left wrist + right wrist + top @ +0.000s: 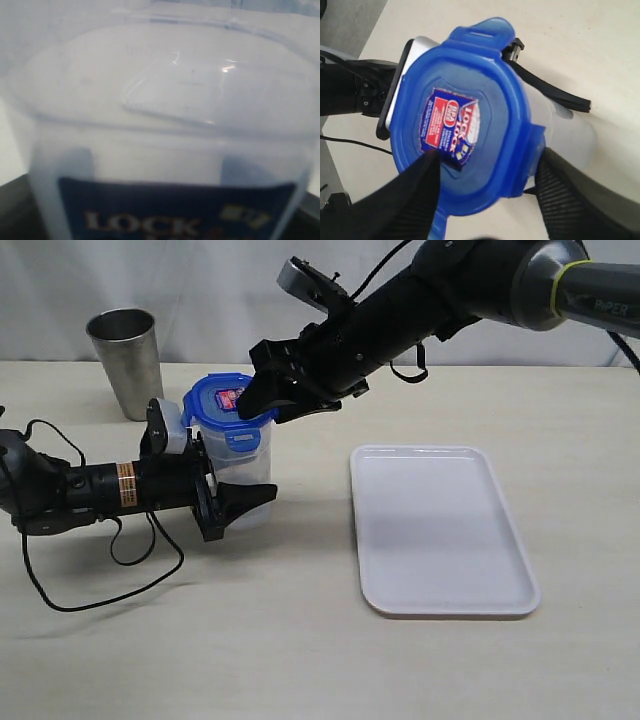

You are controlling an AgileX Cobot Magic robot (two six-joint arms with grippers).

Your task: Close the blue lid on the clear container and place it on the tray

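Note:
The clear container [248,468] stands upright on the table with the blue lid [228,398] sitting on its rim. My left gripper [245,492] reaches in from the left and is shut on the container's lower body. In the left wrist view the container [170,100] fills the frame, with its blue label [170,212] close up. My right gripper [262,390] hovers at the lid [470,90], jaws open. One finger lies over the red-and-white sticker [449,125], the other stands beside a side tab [534,150]. The white tray [440,530] lies empty to the right.
A steel cup [127,360] stands behind the container at the back left. The left arm's black cable [100,585] loops on the table in front of it. The right arm slants down from the upper right above the tray's far edge.

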